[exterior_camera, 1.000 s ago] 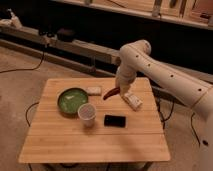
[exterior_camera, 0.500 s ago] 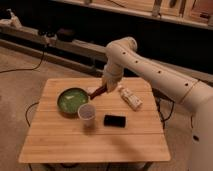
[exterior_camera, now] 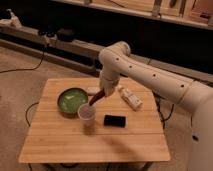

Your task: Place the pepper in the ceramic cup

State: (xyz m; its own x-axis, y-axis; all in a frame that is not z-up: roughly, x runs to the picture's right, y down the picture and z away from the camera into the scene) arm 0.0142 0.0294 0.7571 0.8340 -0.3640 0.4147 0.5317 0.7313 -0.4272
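- the table [exterior_camera: 60, 145], pale wood, fills the lower middle of the frame, standing on a grey-brown floor [exterior_camera: 15, 90].
- the arm [exterior_camera: 150, 75], white, comes in from the right edge and bends down over the table's middle.
- the bowl [exterior_camera: 71, 101], green and wide, sits at the table's left centre.
- the tube [exterior_camera: 130, 98], white, lies slanted at the table's right centre, below the arm.
- the phone-like black slab [exterior_camera: 115, 120] lies flat just right of the cup.
- the cup [exterior_camera: 87, 114], white and upright, stands just below and right of the bowl, close beside it.
- the gripper [exterior_camera: 101, 95] hangs at the arm's tip near the frame's centre, just above and right of the cup, closed around the pepper's upper end.
- the pepper [exterior_camera: 95, 100], dark reddish-brown, slants down-left from the gripper, its low tip just over the cup's rim; whether it touches the rim cannot be told.
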